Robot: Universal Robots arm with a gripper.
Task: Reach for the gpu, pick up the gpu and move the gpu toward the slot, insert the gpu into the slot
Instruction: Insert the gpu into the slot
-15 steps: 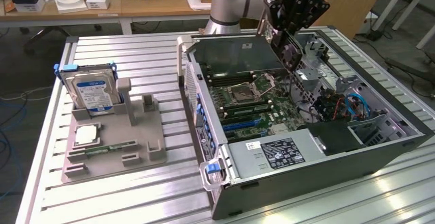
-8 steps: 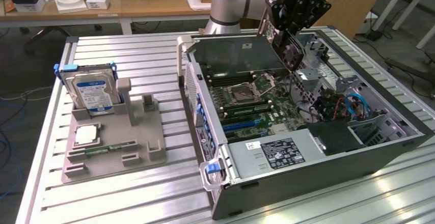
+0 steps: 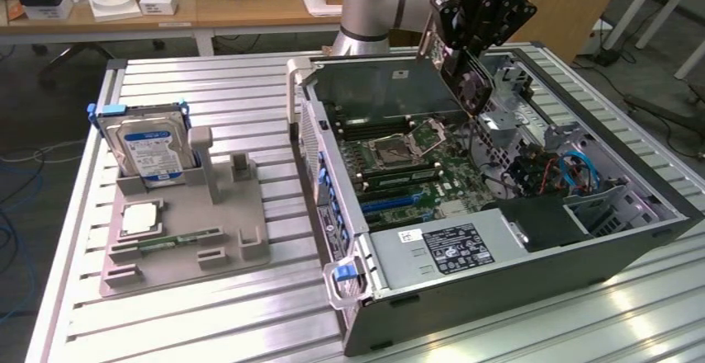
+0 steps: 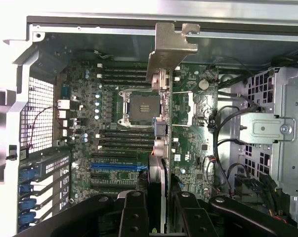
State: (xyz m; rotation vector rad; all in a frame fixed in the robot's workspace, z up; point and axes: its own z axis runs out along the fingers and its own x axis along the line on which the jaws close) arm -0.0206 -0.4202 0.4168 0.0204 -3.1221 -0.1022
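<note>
The gpu (image 3: pixel 468 78), a thin dark card with a round fan, hangs on edge above the open computer case (image 3: pixel 529 264). My gripper (image 3: pixel 471 45) is shut on it from above. In the wrist view the gpu (image 4: pixel 160 98) is seen edge-on, its silver bracket (image 4: pixel 169 42) at the far end, clamped by my gripper (image 4: pixel 159 210) between the black fingers (image 4: pixel 134 215). The card hovers over the motherboard near the processor socket (image 4: pixel 141 106). The blue slot (image 4: pixel 116 167) lies on the board beside and below the card; in the exterior view the slot (image 3: pixel 391 202) is toward the case's rear.
A grey holder (image 3: pixel 182 231) at the exterior view's left carries a blue-labelled hard drive (image 3: pixel 154 153), a processor chip (image 3: pixel 141 217) and a green memory stick (image 3: pixel 182 238). Case walls, a drive cage (image 4: pixel 282 133) and cables (image 3: pixel 573 169) crowd around the board.
</note>
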